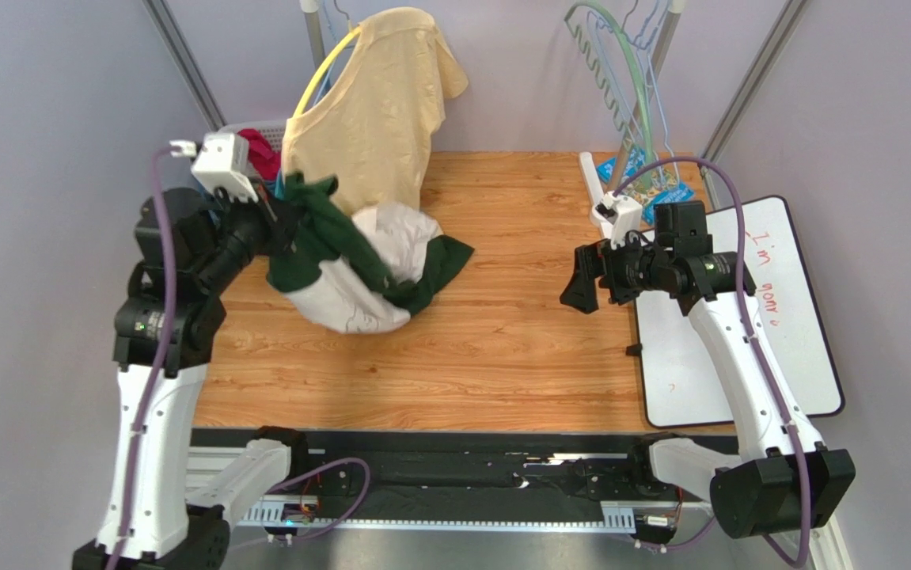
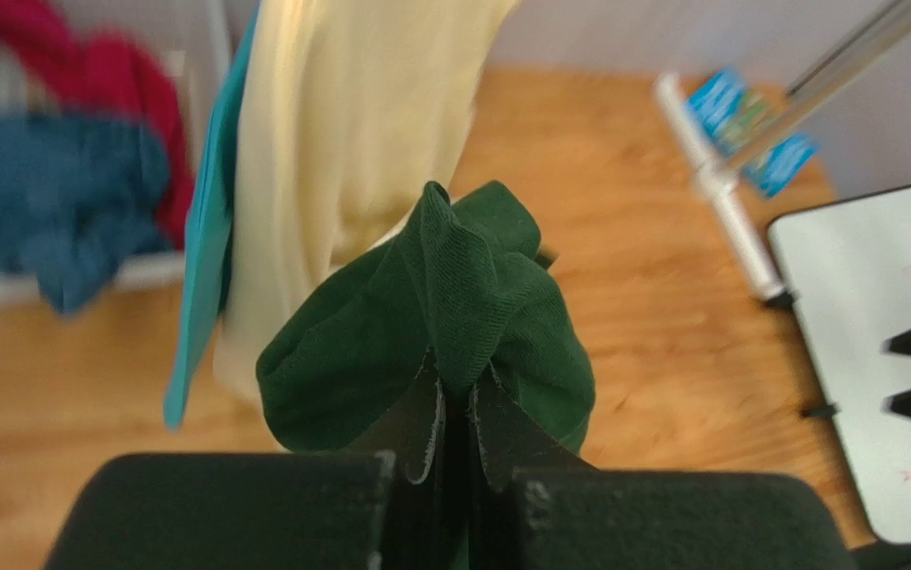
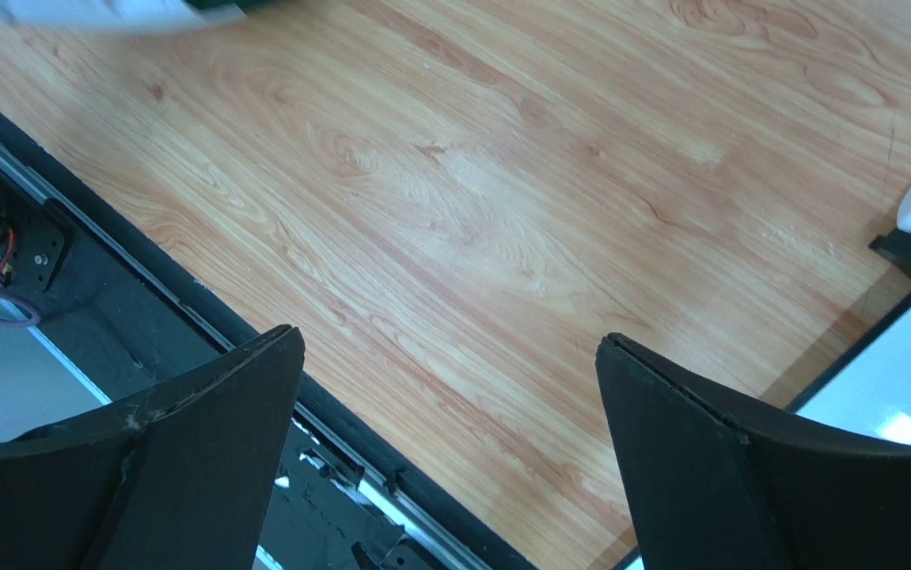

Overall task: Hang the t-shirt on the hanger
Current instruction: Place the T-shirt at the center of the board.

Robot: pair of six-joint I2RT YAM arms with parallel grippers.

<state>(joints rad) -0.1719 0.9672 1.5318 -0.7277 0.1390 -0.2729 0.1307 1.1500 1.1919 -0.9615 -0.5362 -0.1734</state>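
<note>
The t-shirt (image 1: 365, 267), white with dark green sleeves, hangs bunched over the left half of the table. My left gripper (image 1: 285, 220) is shut on a fold of its dark green fabric (image 2: 460, 309) and holds it lifted. The pale green hanger (image 1: 615, 59) hangs with others on the rail at the back right. My right gripper (image 1: 576, 279) is open and empty above the wood table, right of centre; in the right wrist view its fingers (image 3: 186, 451) stand wide apart over bare wood.
A pale yellow-tan shirt (image 1: 383, 101) hangs on a yellow hanger at the back centre. A bin with red and blue clothes (image 2: 56, 178) stands at the back left. A whiteboard (image 1: 757, 321) lies at the right. A blue packet (image 1: 662, 190) lies behind it.
</note>
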